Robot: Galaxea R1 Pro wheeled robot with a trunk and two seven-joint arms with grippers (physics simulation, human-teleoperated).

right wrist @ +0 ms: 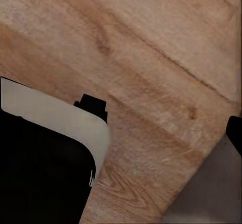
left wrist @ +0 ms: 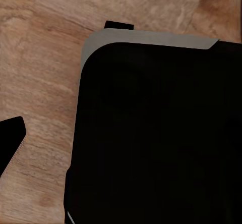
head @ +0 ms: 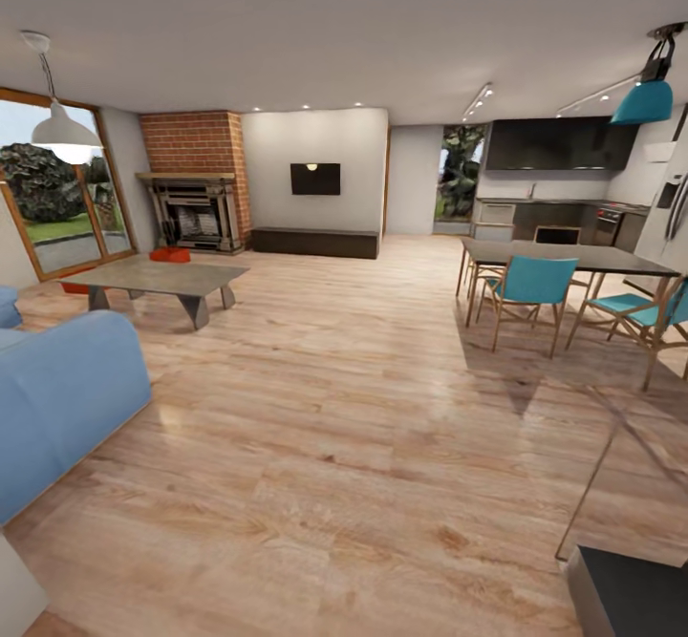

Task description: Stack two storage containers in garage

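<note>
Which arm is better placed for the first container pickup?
Left, tentatively: the storage container behind the coffee table and the second container beside it lie far off at head view's left. Drive closer first.

You look down on light wood plank floor [left wrist: 40, 82], grain and knots visible. Large black body [left wrist: 161, 138] with rounded corner covers most of floor; what it belongs to, you cannot tell. Grey band [left wrist: 151, 38] runs along its edge, curving round corner. Small black tab [left wrist: 119, 25] sits just beyond grey band, against floor. Separate dark pointed shape [left wrist: 11, 138] lies apart from black body, bare planks between them; you cannot tell what it is.
</note>
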